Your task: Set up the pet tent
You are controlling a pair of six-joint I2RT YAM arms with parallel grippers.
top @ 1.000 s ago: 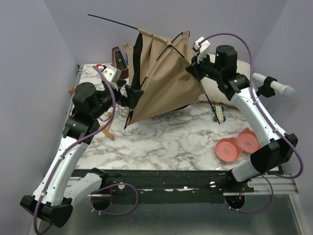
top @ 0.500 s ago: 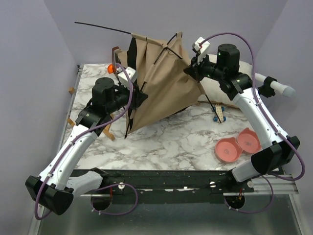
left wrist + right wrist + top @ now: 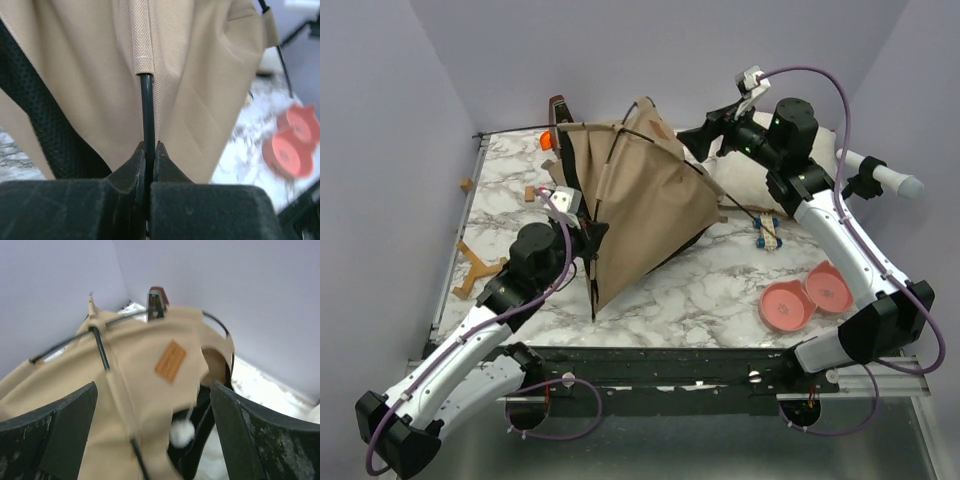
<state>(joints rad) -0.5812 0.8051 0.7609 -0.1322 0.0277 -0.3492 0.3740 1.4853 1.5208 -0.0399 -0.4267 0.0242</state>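
The pet tent, tan fabric with black lining and thin black crossing poles, leans half-raised on the marble table. My left gripper is at its near-left corner. In the left wrist view that gripper is shut on a black pole just below the fabric sleeve. My right gripper hovers open behind the tent's top right, holding nothing. The right wrist view looks down between its wide fingers at the tent, its brown label, a white pom-pom and the arched doorway.
A white pillow lies behind the tent at the right. Two pink bowls sit at the near right, with a small wooden wheeled toy beyond them. Wooden pieces lie at the left edge. A brown object stands at the back.
The left gripper has come down and shut on the pole. The right gripper has let go and opened. The tent has sunk lower over the table.
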